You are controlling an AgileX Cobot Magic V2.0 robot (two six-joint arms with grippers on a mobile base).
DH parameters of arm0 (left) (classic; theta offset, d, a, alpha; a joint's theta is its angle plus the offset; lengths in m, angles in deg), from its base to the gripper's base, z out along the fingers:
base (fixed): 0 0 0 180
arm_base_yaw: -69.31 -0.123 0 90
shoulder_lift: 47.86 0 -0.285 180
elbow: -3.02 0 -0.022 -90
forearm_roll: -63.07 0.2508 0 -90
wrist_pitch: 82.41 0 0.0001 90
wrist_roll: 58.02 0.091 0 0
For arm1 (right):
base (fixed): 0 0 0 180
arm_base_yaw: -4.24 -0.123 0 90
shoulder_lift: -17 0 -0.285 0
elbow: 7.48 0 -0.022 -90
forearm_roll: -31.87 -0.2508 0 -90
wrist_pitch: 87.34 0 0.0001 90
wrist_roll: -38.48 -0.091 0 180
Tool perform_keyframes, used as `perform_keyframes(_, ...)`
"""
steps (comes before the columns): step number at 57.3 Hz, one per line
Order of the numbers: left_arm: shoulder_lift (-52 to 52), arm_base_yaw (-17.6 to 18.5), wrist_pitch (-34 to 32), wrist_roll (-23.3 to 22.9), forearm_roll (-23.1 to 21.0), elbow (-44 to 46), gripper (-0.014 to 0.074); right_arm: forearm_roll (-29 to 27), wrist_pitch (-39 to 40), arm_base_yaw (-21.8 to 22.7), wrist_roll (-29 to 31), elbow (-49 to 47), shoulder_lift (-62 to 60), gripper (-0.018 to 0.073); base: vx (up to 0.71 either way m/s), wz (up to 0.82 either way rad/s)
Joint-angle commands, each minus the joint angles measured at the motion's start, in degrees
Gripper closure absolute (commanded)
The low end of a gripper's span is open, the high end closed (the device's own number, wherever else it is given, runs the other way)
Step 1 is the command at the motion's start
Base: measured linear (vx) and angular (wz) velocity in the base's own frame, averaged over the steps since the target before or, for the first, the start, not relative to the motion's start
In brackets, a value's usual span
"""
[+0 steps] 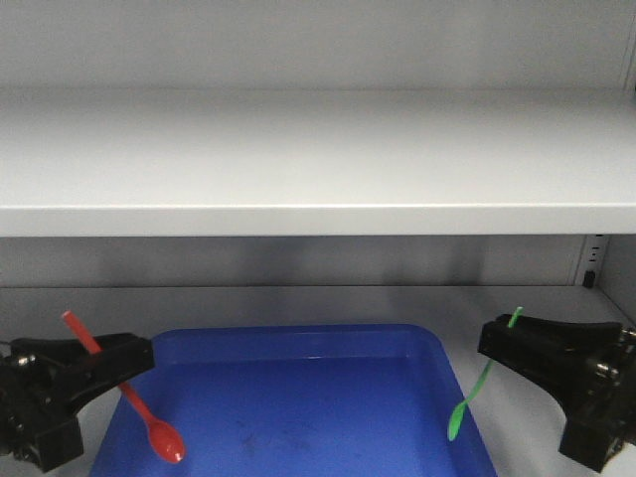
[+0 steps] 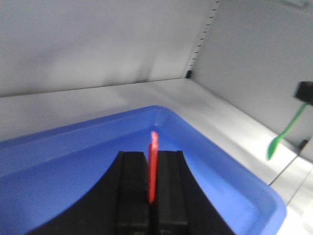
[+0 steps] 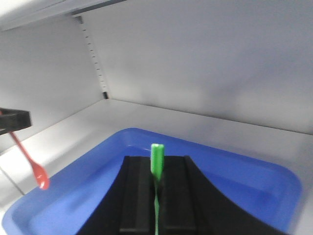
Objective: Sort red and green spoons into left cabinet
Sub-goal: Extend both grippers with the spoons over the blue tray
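Left jaws clamped on red spoon [image 1: 149, 422] handle, right jaws on green spoon [image 1: 471, 395] handle. Bowls hang near blue tray [image 1: 298, 331] edges. Best: shift inward, lower, then release.

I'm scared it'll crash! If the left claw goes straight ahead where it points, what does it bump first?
Probably the cabinet's grey wall, since the left claw, shut on the red spoon, points over the blue tray's far rim. Depth is unclear.
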Motion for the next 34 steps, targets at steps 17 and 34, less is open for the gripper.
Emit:
perform_keyframes(17, 5.87, 0.02, 6.44, -0.46, -4.47, 5.85, 0.0597, -5.48, -7.03, -0.05, 1.56, -4.44, 7.25, 0.0562, 0.0, 0.0)
perform_keyframes(34, 7.83, 0.02, 7.62, -0.46, -4.51, 5.78, 0.0597, -5.43, -8.55, -0.05, 1.61, -4.44, 11.12, 0.0562, 0.0, 0.0)
